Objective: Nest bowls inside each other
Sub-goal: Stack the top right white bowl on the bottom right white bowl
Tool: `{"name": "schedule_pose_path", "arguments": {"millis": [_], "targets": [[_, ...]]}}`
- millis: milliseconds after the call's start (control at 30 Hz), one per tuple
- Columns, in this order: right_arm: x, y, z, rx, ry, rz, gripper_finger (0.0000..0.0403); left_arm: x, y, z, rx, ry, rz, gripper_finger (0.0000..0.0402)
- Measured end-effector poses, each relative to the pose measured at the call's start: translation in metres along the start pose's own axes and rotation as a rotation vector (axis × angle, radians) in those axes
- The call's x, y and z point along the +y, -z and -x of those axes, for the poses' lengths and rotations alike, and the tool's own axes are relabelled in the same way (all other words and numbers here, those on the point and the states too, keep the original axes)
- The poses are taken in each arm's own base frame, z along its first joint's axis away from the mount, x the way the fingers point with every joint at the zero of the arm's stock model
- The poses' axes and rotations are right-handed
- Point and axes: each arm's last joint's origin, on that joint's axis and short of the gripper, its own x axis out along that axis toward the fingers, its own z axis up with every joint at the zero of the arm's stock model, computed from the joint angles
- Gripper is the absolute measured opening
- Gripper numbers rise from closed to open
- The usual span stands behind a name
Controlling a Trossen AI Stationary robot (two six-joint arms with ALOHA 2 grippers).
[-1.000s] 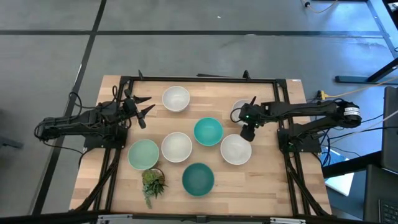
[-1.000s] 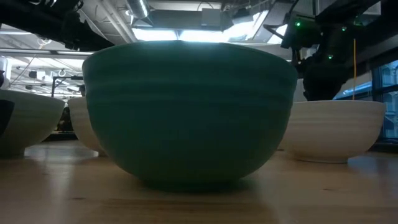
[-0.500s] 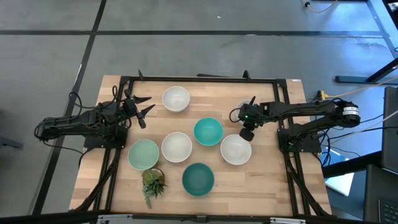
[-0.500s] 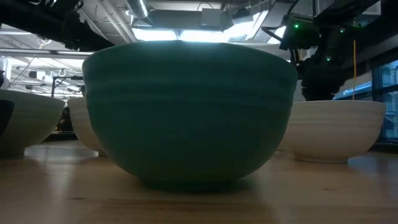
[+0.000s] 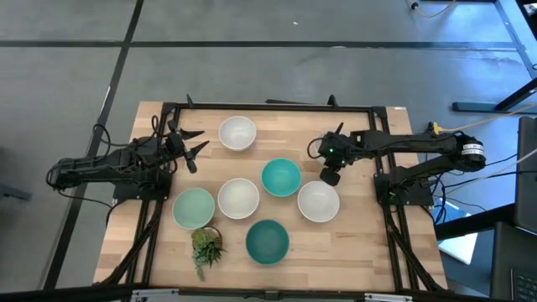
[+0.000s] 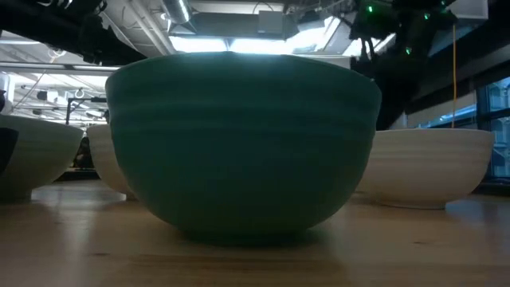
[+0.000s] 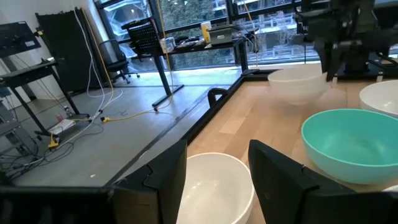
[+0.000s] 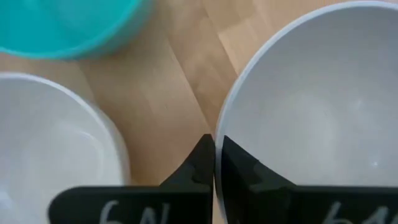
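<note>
Up over the right side of the table (image 5: pixel 369 243), the right gripper (image 8: pixel 216 146) has a white bowl (image 8: pixel 311 112) by its rim. The jaws are pinched almost shut, with only the thin rim between them. Holding the edge like this lets the bowl hang free, so it can drop into another bowl.

Under it sit a second white bowl (image 8: pixel 43 149) and a teal bowl (image 8: pixel 62 25). The second white one is close by and looks like the best place to set the held one.

Other bowls sit apart on the wood: a far bowl (image 5: pixel 237 132) near the back edge, a middle bowl (image 5: pixel 238 198), a mint bowl (image 5: pixel 194 208) and a dark bowl (image 5: pixel 268 241) near the front. None is inside another, so I think the job has only just begun.

The left gripper (image 5: pixel 186 149) waits at the left side beside the far bowl. Its jaws are partly open and hold nothing.

A little plant (image 5: pixel 206 246) stands just beside the mint bowl and is not part of the job.
</note>
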Motion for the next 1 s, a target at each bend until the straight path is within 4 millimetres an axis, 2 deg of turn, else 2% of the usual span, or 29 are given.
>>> {"name": "schedule_pose_path", "arguments": {"millis": [200, 400, 567, 767, 1000], "targets": [[0.015, -0.014, 0.029, -0.02, -0.059, -0.009, 0.001, 0.0, 0.0, 0.0, 0.0, 0.0, 0.0, 0.0167], [0.047, -0.022, 0.059, -0.092, -0.142, -0.003, 0.001, 0.0, 0.0, 0.0, 0.0, 0.0, 0.0, 0.0167], [0.076, -0.015, 0.076, -0.134, -0.172, 0.029, 0.001, 0.0, 0.0, 0.0, 0.0, 0.0, 0.005, 0.0167], [0.105, 0.004, 0.08, -0.095, -0.218, 0.045, 0.001, 0.0, 0.0, 0.0, 0.0, 0.0, 0.005, 0.0167], [0.139, 0.022, 0.061, 0.01, -0.206, 0.079, 0.001, 0.0, 0.0, 0.0, 0.0, 0.0, 0.005, 0.0167]]}}
